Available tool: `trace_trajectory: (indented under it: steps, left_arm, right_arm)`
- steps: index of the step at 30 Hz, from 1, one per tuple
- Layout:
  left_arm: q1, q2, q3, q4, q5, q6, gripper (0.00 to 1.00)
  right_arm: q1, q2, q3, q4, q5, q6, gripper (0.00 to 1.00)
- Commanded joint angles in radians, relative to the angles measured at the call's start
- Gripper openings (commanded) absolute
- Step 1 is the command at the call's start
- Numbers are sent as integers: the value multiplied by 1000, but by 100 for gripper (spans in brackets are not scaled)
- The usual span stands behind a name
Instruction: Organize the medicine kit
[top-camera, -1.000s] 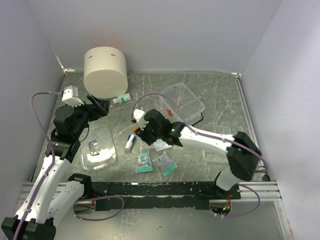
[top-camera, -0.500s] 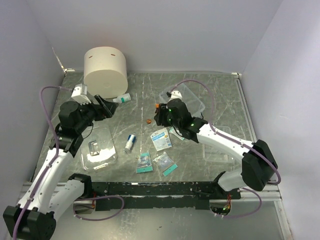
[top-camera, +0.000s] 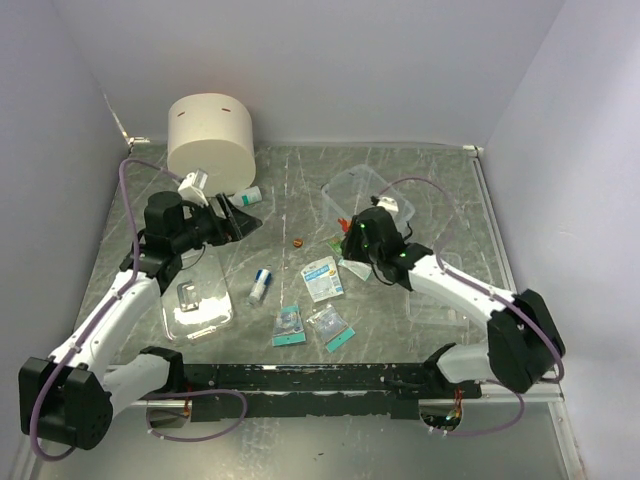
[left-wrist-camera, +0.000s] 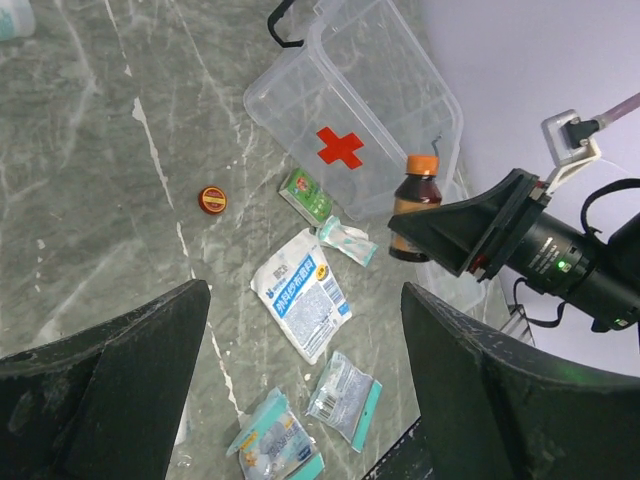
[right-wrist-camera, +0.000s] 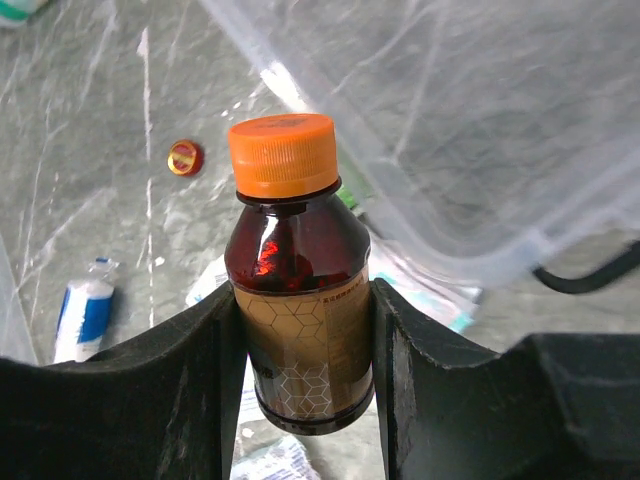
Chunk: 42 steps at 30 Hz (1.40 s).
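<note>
One bottle (right-wrist-camera: 298, 255) in right gripper (right-wrist-camera: 303, 335), beside medicine kit (left-wrist-camera: 385, 95) rim

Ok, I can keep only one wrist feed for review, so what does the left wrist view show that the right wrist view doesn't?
Only the left wrist view shows the red cross on the side of the medicine kit. Only the right wrist view shows the blue-and-white tube. Both show the orange-capped brown bottle clamped in the right gripper, the small red tin, and the kit's clear wall.
</note>
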Motion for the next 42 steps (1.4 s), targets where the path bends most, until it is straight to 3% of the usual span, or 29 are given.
trace_trajectory:
  steps: [1,9,17,20,27,32,38,42]
  left_arm:
    - [-13,14,26,95,33,-8,88]
    - [-13,87,113,36,49,92,88]
    - [-13,132,165,-30,26,108,90]
    - [-12,146,190,-101,-36,71,99]
    - [-11,150,243,-253,-81,128,100]
    - [-10,159,244,-254,-41,188,100]
    - [-11,174,236,-235,14,196,95]
    - [-11,177,233,-232,22,198,94]
  right_arm:
    - [-47,-107,-7,-59,93,-1,33]
    - [-87,-107,52,-160,128,10,34]
    - [-88,-42,300,-250,32,149,36]
    - [-89,15,342,-210,103,205,37]
    - [-116,204,456,-175,297,234,37]
    - [-162,327,524,-151,258,228,37]
    - [-203,532,669,-240,153,303,35]
    - [-204,575,692,-258,97,310,34]
